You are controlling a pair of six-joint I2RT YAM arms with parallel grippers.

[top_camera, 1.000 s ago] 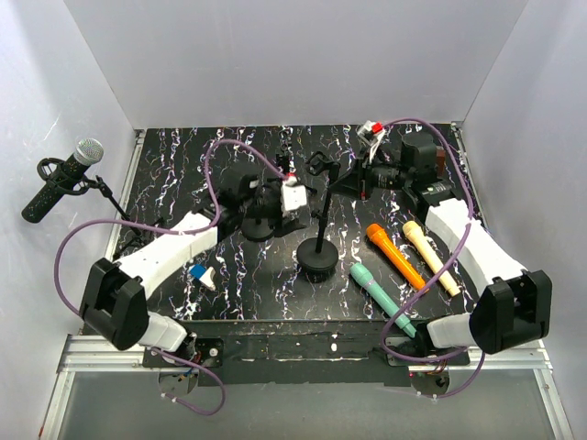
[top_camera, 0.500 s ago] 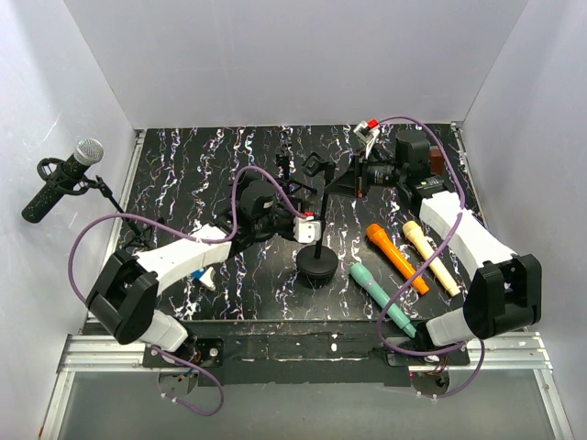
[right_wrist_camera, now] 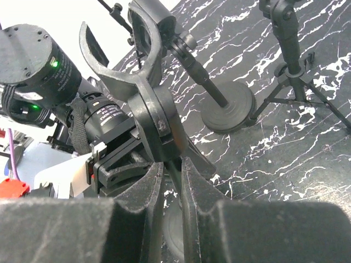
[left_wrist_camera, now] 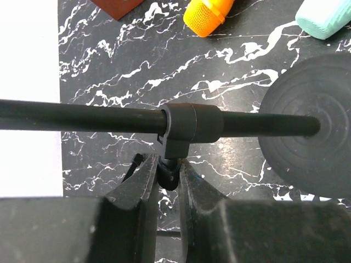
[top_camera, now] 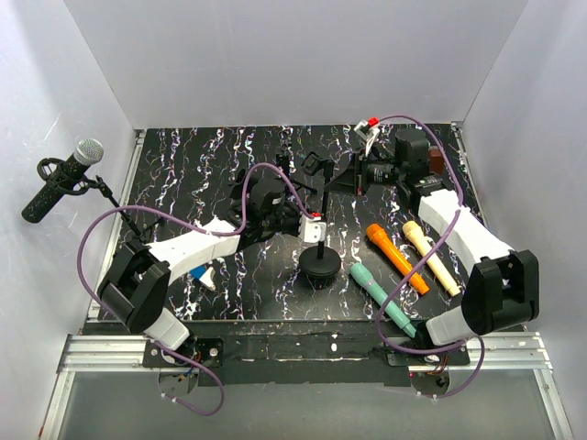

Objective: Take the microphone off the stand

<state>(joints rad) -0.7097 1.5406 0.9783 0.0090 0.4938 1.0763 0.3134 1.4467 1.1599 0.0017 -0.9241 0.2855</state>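
From above, your left tool (top_camera: pixel 315 231) meets the round-base stand (top_camera: pixel 319 266) at its pole and your right tool (top_camera: pixel 359 174) at its clip (top_camera: pixel 317 166). The black microphone (top_camera: pixel 62 181) sits clipped well left of it.

Left wrist: tool pinching the collar knob (left_wrist_camera: pixel 167 175).

Right wrist: tool pinching the clip stem (right_wrist_camera: pixel 162 134).

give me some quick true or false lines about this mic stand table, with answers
1. The orange microphone, cream microphone and teal microphone lie on the table, right of the stand's round base. True.
2. The left gripper is open, clear of the stand. False: it is shut on the stand's pole fitting.
3. The teal microphone stands upright. False: it lies flat.
4. A silver-headed microphone sits by the left wall. True.
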